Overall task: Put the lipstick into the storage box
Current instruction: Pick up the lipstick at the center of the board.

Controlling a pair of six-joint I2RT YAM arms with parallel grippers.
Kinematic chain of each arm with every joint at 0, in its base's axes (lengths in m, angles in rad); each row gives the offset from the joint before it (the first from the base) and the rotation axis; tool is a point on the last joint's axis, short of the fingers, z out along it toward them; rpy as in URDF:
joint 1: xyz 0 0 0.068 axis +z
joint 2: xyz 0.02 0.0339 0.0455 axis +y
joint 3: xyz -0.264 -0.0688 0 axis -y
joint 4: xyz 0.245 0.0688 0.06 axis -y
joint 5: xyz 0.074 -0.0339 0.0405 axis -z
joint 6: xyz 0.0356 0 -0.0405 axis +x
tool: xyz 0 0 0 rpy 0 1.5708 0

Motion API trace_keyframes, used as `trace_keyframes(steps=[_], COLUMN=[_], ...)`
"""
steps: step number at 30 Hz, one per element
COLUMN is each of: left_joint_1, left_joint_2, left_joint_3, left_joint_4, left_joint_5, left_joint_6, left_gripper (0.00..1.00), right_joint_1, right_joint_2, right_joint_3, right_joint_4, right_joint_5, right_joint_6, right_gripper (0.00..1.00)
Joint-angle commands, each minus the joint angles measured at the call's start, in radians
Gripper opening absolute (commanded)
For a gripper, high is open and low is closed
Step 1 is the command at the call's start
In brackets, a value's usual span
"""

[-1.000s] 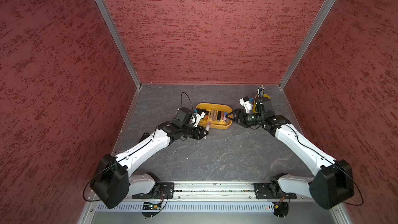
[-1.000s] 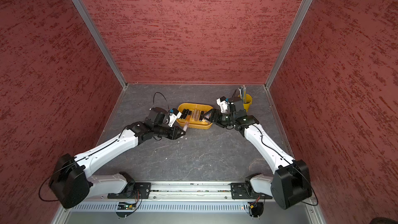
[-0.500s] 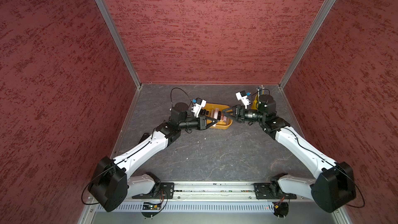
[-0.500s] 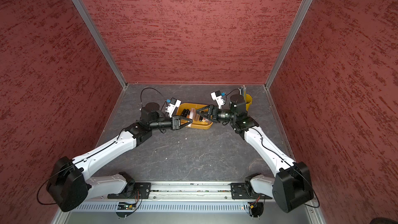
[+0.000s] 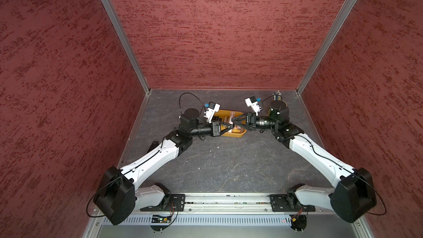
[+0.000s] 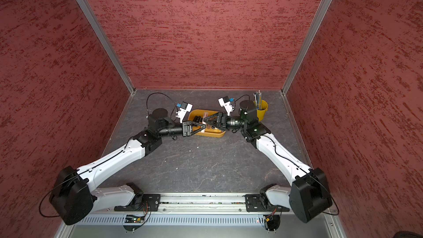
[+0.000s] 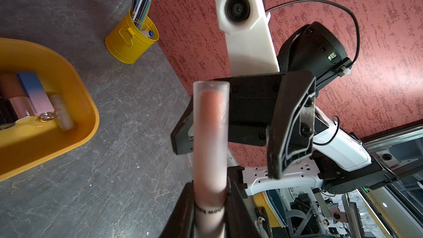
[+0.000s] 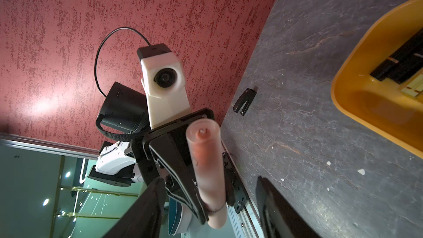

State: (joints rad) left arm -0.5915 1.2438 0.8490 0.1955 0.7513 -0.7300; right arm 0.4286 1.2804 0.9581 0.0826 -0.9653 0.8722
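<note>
Grey table (image 5: 229, 168), near storage box (image 5: 237, 134): my left end effector (image 7: 210, 204) pinches lipstick (image 7: 210, 133); right end effector (image 8: 209, 184) spread around its tip.

Frosted pink lipstick (image 7: 210, 138), black lettering on it. Mustard-yellow storage box (image 7: 68, 81); brighter yellow pen cup (image 7: 124, 46) at its two o'clock. Mottled red walls (image 5: 217, 30), veined dark-grey floor (image 5: 229, 161), white arms (image 5: 155, 159) with black joints.

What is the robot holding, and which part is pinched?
The left gripper pinches the pink lipstick tube near its printed end; the right gripper is open around the free end, not gripping.
</note>
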Motion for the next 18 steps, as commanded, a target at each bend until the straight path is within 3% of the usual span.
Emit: trace_keyframes(steps=[1,18], left_joint_1=[-0.008,-0.008], left_joint_2=[0.012,-0.005], left_joint_3=[0.027,0.021], left_joint_4=[0.032,0.02], left_joint_5=[0.022,0.029], left_joint_6=[-0.004,0.005], left_gripper=[0.2,0.21], right_joint_1=[0.01,0.033], right_joint_2=[0.016,0.057], right_joint_3=[0.036,0.067], right_joint_4=[0.044,0.078], right_joint_5=[0.006,0.039], right_joint_6=[0.008,0.043], right_gripper=[0.63,0.31])
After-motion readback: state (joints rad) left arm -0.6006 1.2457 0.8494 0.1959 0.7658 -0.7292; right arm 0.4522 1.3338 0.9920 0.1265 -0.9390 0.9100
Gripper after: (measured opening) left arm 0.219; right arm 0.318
